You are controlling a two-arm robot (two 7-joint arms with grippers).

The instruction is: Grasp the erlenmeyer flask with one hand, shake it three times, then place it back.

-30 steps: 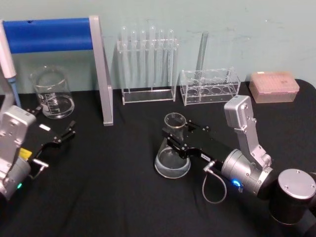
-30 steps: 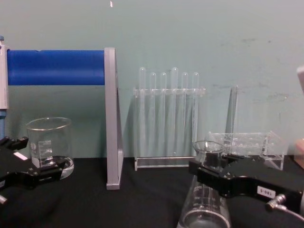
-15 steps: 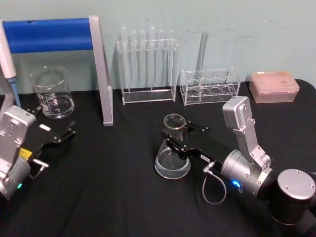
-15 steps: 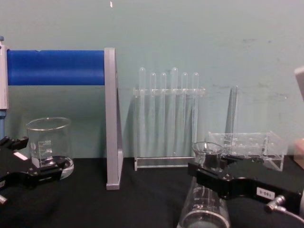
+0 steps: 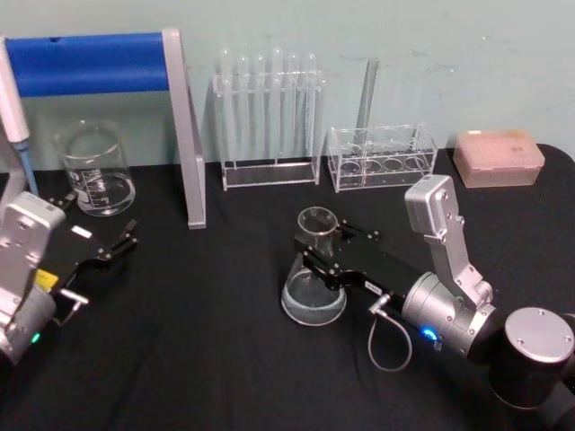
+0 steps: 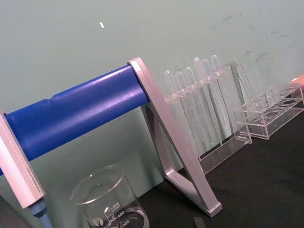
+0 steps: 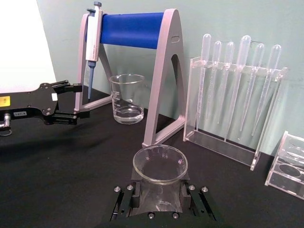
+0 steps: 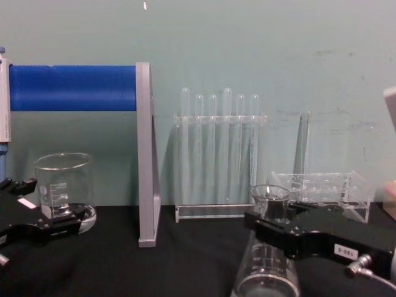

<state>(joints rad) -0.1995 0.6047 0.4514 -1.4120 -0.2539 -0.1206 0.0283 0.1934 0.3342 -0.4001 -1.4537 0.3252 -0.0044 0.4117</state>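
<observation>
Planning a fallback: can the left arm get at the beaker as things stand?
Probably yes. The left end effector sits open just in front of the beaker, bare cloth between; the pipette stand flanks it on both sides.

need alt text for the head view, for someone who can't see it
The right end effector grips the erlenmeyer flask by its neck, its base on the black table. The left end effector sits open near a beaker.

Even indoor light, soft shadows, slight blur
</observation>
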